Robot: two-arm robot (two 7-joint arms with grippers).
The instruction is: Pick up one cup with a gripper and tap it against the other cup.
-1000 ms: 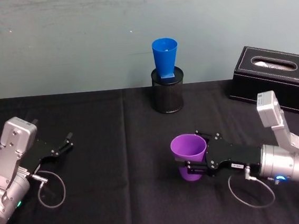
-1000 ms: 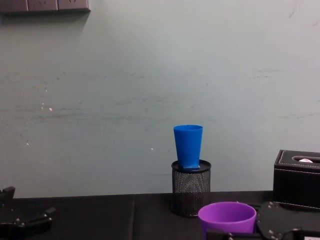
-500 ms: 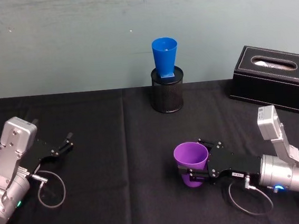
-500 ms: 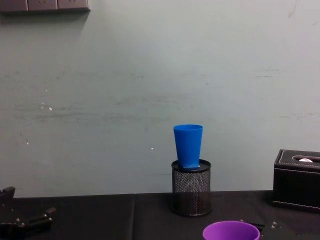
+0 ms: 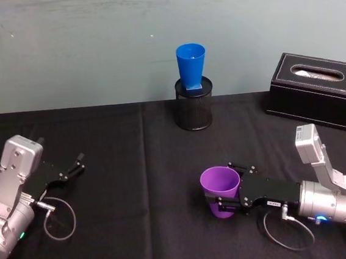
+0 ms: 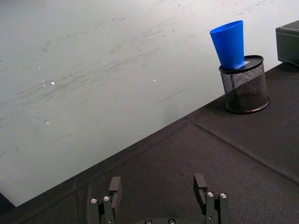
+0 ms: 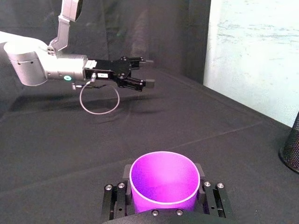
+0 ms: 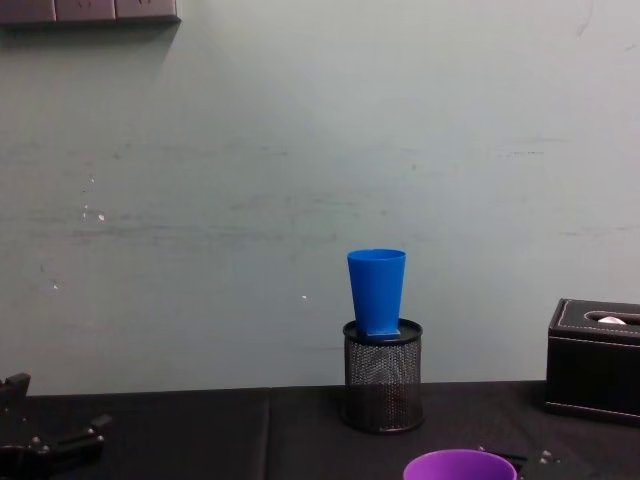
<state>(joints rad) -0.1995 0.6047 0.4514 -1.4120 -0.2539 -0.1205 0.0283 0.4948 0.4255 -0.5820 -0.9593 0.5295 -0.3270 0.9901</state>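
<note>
The purple cup (image 5: 220, 186) stands upright at the table's front right, with my right gripper (image 5: 220, 201) shut on its lower body. In the right wrist view its fingers (image 7: 114, 203) press both sides of the purple cup (image 7: 163, 184). Only its rim (image 8: 460, 466) shows in the chest view. The blue cup (image 5: 191, 65) stands on top of a black mesh cylinder (image 5: 194, 110) at the back centre, well beyond the purple one. My left gripper (image 5: 75, 164) rests open and empty at the left, its fingers (image 6: 114, 185) spread wide.
A black tissue box (image 5: 319, 89) sits at the back right, beside the mesh cylinder (image 8: 382, 385). A black cloth (image 5: 136, 188) covers the table, with open room between the two arms. The wall stands close behind the blue cup (image 8: 377, 290).
My right gripper has drawn back toward me and lower with the purple cup in it; most of that happened in the first half second. The left arm and blue cup have not moved.
</note>
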